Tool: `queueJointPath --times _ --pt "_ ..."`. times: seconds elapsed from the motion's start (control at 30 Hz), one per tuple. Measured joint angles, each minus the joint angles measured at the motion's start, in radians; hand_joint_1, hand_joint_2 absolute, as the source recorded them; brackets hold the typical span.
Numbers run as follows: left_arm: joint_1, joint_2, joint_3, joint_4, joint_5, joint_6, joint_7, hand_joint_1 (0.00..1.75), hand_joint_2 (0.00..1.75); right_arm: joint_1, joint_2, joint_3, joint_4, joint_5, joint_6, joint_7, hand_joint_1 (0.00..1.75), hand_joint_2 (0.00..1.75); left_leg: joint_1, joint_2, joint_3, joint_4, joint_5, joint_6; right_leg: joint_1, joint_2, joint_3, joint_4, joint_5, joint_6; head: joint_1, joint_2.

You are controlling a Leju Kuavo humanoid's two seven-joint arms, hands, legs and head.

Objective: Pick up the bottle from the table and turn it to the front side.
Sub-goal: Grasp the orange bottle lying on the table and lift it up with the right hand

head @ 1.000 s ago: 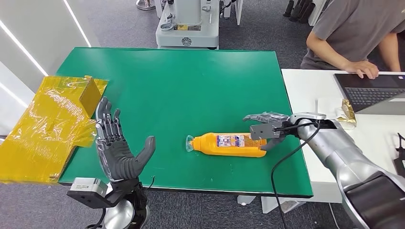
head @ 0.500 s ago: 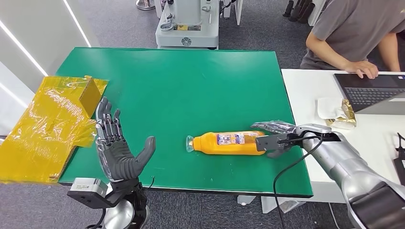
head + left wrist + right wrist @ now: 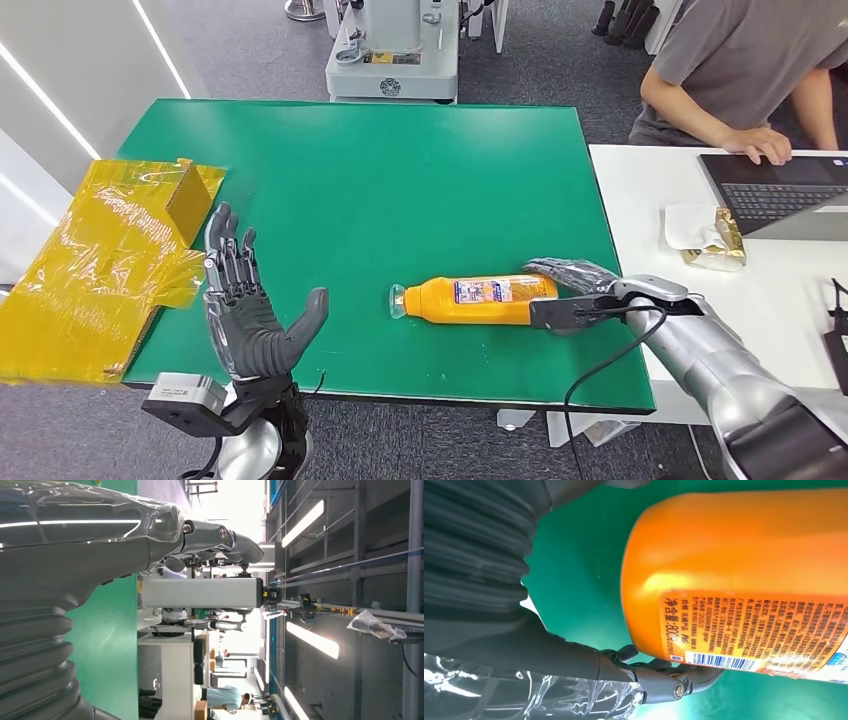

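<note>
My left hand (image 3: 248, 318): lower left of the head frame, raised over the near table edge, upright, fingers spread, holding nothing; well apart from the bottle.
My right hand (image 3: 572, 290): lower right, at the bottle's base end; dark fingers (image 3: 659, 672) are held open alongside the label side, not gripping it.
Bottle (image 3: 478, 299): lower centre, lying flat, long axis left-right, cap leftward; smooth glossy orange plastic, rounded shoulder, back label with barcode upward.
Table (image 3: 380, 170): matte green, flat.
Yellow wrap (image 3: 95, 262): left edge, crinkled film.
</note>
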Motion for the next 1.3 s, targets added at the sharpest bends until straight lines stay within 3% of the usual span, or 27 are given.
queueJointPath --times 0.3,0.87,1.17,1.3 --pt "0.0 0.0 0.0 0.0 -0.001 -0.005 0.0 0.0 1.75 -0.058 0.002 0.0 -0.007 0.017 0.015 0.024 0.0 1.75 0.0 0.0 0.0 0.0 0.0 0.0 0.0 0.0 0.0 0.0 0.0 0.0 0.0 0.0" --pt "0.0 0.0 0.0 0.0 -0.002 -0.005 0.0 0.0 1.75 -0.068 0.002 0.0 -0.01 0.017 0.024 0.026 0.0 1.75 0.0 0.0 0.0 0.0 0.0 0.0 0.0 0.0 0.0 0.0 0.0 0.0 0.0 0.0" --pt "-0.001 0.0 0.0 -0.004 0.003 0.019 0.0 0.0 1.75 -0.189 0.027 0.018 -0.014 0.028 0.104 0.061 0.0 1.75 0.0 0.0 0.0 0.0 0.0 0.0 0.0 0.0 0.0 0.0 0.0 0.0 0.0 0.0" --pt "-0.001 -0.001 0.0 -0.006 0.002 0.02 0.0 0.0 1.75 -0.199 0.038 0.031 -0.012 0.012 0.107 0.053 0.0 1.75 0.0 -0.001 0.0 0.0 0.0 0.0 0.0 -0.001 0.0 0.0 0.0 0.0 0.0 0.0"
